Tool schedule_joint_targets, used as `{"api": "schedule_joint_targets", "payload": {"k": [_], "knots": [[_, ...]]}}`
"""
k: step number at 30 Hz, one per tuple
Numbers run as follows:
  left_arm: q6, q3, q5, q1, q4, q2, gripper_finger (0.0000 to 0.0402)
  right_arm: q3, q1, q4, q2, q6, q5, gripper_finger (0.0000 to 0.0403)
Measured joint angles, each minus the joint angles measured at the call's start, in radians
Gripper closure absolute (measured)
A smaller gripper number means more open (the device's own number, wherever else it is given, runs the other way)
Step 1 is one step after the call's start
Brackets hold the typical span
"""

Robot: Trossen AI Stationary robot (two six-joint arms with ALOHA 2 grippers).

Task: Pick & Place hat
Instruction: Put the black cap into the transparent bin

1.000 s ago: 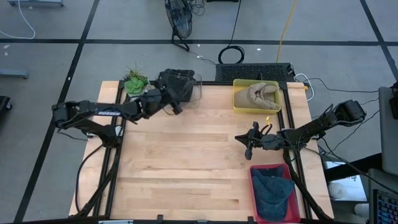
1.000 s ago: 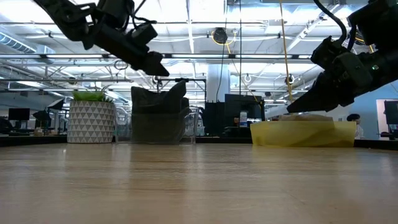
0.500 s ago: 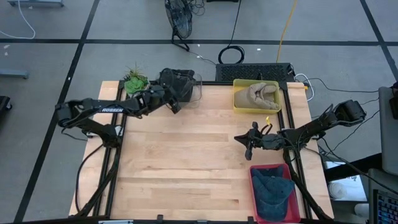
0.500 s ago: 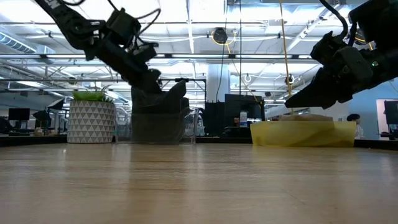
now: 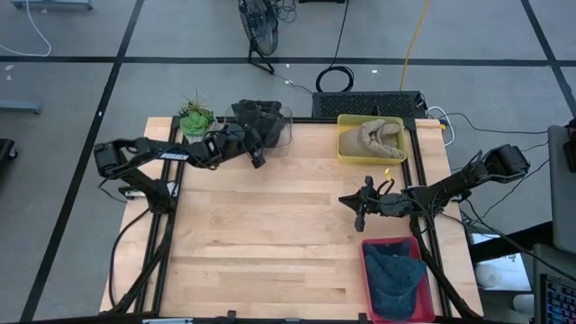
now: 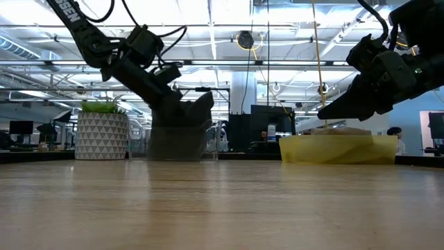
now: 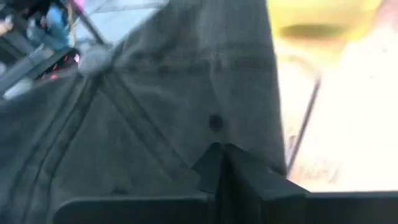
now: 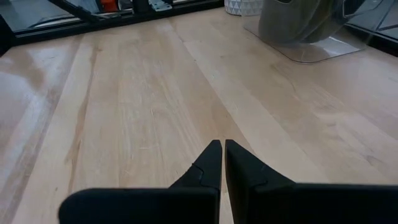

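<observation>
Left gripper (image 7: 219,163) pinching the dark hat (image 7: 155,118) (fingers nearly together on its fabric); lifting straight upward should be clearing the clear bin (image 5: 281,135).

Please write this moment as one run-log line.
left gripper: shut on dark grey fabric hat in clear plastic bin | right gripper: shut, empty, above light wooden table | phase: grasp

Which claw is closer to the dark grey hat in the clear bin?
Left. The left claw is closed on the dark grey hat in the clear bin; the right claw hovers across the table.
</observation>
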Motion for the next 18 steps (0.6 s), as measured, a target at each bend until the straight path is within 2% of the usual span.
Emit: {"api": "schedule_joint_targets", "payload": {"k": [10,18], "knots": [[-0.016,0.000,-0.064,0.030,-0.089,0.001,0.0397,0.000,0.000,-0.003,0.000,0.000,0.000,0.0403],[-0.014,0.000,-0.067,0.011,-0.045,-0.025,0.0358,0.000,0.000,-0.006,0.000,0.000,0.000,0.0403]]}}
